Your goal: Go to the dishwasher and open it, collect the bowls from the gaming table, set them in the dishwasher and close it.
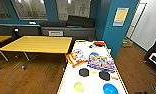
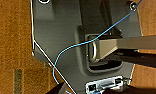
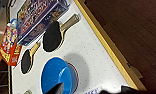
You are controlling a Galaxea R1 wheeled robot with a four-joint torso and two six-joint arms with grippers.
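The right claw (image 3: 92, 90) hangs beside the near right edge of the gaming table (image 3: 99, 52). Its two dark tips stand well apart, so it is open and holds nothing. The blue bowl (image 3: 56, 75) sits on the white top, and one tip overlaps it in view, though I cannot tell if they touch. It seems to rest on a second, reddish rim.

Just beyond the blue bowl from the claw lie two black paddles with wooden handles, a large one (image 3: 52, 37) and a smaller one (image 3: 26, 61). Farther still from the claw are a purple game box (image 3: 35, 17) and a red box (image 3: 9, 47), the red one hanging over the table's far edge. On the side near the claw runs the table's yellow edge, with dark wood floor (image 3: 134, 30) past it.

From the head view, the blue bowl (image 1: 110, 88) and a green bowl (image 1: 78, 86) sit side by side but apart at the near end of the table (image 1: 69, 82). The paddles (image 1: 84, 72) lie just behind them and the boxes (image 1: 101, 62) lie farther up. A yellow table (image 1: 39, 43) stands to the left.

The left wrist view shows the robot's grey base, a blue cable (image 2: 69, 48) across it, and floor (image 2: 11, 37)
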